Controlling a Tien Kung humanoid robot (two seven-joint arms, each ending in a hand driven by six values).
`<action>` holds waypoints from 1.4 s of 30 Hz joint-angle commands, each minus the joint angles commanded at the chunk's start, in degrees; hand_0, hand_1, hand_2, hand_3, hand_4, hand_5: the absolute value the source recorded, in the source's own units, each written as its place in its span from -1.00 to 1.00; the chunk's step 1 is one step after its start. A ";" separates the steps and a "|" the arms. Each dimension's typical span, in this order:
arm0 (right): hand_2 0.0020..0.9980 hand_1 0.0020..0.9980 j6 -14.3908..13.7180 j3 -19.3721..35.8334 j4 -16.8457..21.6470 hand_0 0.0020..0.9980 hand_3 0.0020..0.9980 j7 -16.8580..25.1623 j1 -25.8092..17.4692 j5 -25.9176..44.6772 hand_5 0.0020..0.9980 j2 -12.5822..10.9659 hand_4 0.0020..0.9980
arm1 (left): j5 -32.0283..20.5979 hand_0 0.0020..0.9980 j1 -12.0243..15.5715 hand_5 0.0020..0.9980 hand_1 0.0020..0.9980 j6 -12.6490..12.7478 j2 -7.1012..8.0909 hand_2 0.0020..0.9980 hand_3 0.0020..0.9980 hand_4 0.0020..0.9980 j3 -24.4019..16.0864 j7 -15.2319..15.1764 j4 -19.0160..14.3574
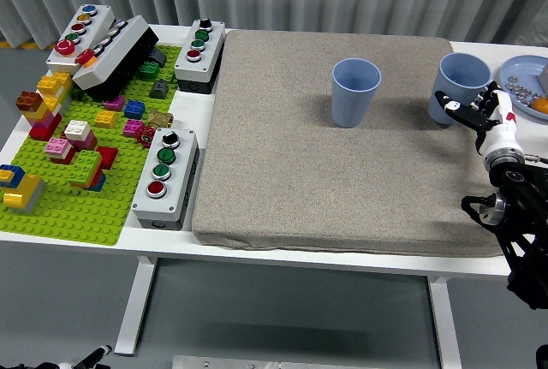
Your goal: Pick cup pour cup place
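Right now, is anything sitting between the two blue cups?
No. In the head view, only bare grey mat lies between the middle cup and the right cup.

blue cups (354, 92), grey mat (342, 142), green baseplate (77, 189)

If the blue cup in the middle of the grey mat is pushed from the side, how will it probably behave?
The middle blue cup stands upright, taller than wide with a narrower base, so a push near the rim would probably tip it. It looks thin-walled, likely light. The grey mat looks like fabric, so the cup may catch rather than slide.
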 joint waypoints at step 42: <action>0.65 0.73 4.02 -0.57 -1.24 0.87 0.74 -2.07 -0.11 -3.55 -0.58 -0.08 0.56 | 0.05 0.68 -0.15 1.00 0.69 -0.07 0.05 0.84 0.64 0.27 0.07 -0.06 0.00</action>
